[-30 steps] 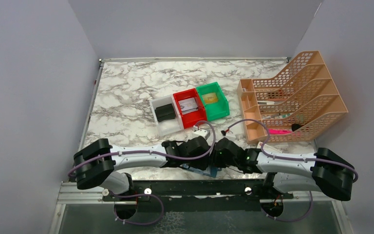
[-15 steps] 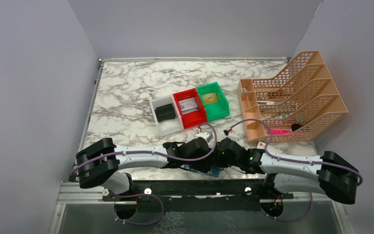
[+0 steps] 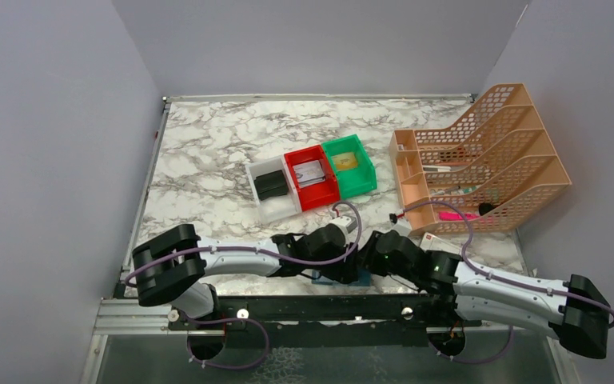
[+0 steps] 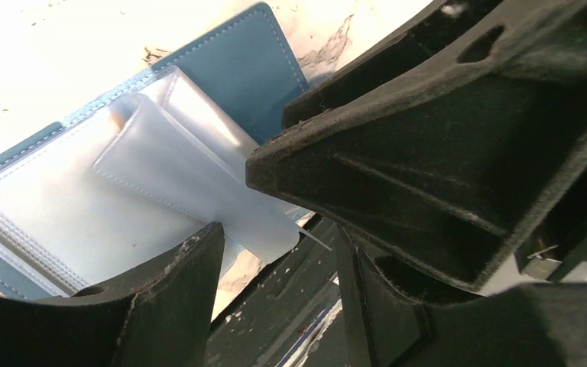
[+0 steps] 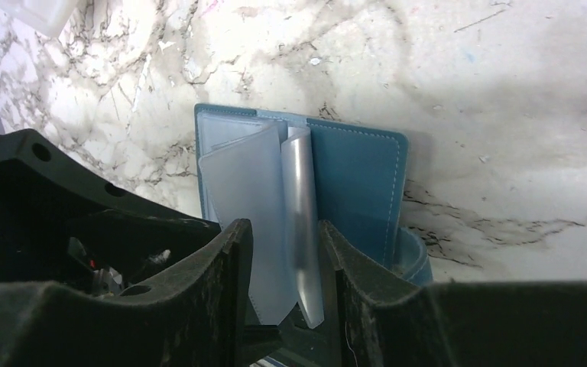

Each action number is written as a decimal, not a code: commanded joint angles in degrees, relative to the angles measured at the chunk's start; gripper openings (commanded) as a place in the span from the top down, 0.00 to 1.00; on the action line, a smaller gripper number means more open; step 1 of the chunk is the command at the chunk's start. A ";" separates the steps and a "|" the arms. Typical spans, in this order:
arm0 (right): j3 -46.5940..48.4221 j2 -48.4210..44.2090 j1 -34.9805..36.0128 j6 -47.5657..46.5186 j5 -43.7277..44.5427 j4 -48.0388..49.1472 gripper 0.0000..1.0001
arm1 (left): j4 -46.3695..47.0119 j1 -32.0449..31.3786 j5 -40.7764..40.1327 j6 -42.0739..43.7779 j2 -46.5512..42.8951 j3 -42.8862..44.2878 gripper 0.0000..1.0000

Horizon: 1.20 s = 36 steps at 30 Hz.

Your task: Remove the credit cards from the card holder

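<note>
The teal-blue card holder (image 3: pixel 341 278) lies open at the table's near edge, between my two grippers. In the left wrist view its teal cover (image 4: pixel 244 53) and clear plastic sleeves (image 4: pixel 168 168) show. My left gripper (image 4: pixel 279 245) is open over the sleeves' near end, at the table edge. In the right wrist view the holder (image 5: pixel 359 183) lies open, and two clear sleeves (image 5: pixel 264 199) stand up between the fingers of my right gripper (image 5: pixel 284 237). Its jaws are narrowly apart around them. I see no credit card in the sleeves. From above, the left gripper (image 3: pixel 329 266) and right gripper (image 3: pixel 365 262) nearly touch.
White (image 3: pixel 265 170), red (image 3: pixel 294 160) and green (image 3: pixel 365 164) bins stand mid-table; the white one holds a black wallet (image 3: pixel 272 186), the red one a flat card-like thing (image 3: pixel 312 172). An orange file rack (image 3: pixel 488 156) stands at the right. A black rail runs along the near edge (image 3: pixel 320 308).
My right arm has swung out to the right and its gripper has shifted slightly right. The left gripper followed a little to the right. The holder stays between them.
</note>
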 commanded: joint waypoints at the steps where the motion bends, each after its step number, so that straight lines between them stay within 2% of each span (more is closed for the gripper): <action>1: -0.45 -2.84 0.09 2.52 3.08 -3.89 0.57 | 5.74 -0.42 2.96 -0.32 1.28 0.65 0.41; 4: -0.33 -3.65 0.14 2.05 3.30 -4.64 0.54 | 5.64 -0.41 3.17 0.06 0.21 0.95 0.39; 7: 0.84 -3.81 0.11 1.44 3.57 -6.54 0.54 | 3.50 -0.41 0.14 0.13 -2.67 0.47 0.38; 13: 4.81 -3.89 0.16 -1.93 2.83 -9.65 0.53 | -12.70 -0.21 -13.82 0.96 -10.07 1.95 0.31; 19: 9.27 -1.47 0.22 -13.53 -3.87 -5.46 0.52 | -21.81 3.35 -19.39 0.86 -17.10 0.94 0.26; 23: 12.76 6.40 0.62 -19.02 -8.96 -2.53 0.51 | -24.74 10.74 -18.34 0.82 -23.47 -2.44 0.23; 28: 17.95 14.81 3.81 -20.74 -4.51 -4.90 0.47 | -27.83 20.34 -15.43 2.05 -32.42 -5.78 0.21; 32: 20.78 19.27 5.26 -22.87 -3.03 -5.97 0.39 | -28.85 22.41 -15.36 2.21 -36.92 -7.79 0.20; 36: 22.77 24.02 6.41 -23.64 -2.61 -7.07 0.37 | -28.83 22.58 -14.82 2.02 -38.33 -9.34 0.20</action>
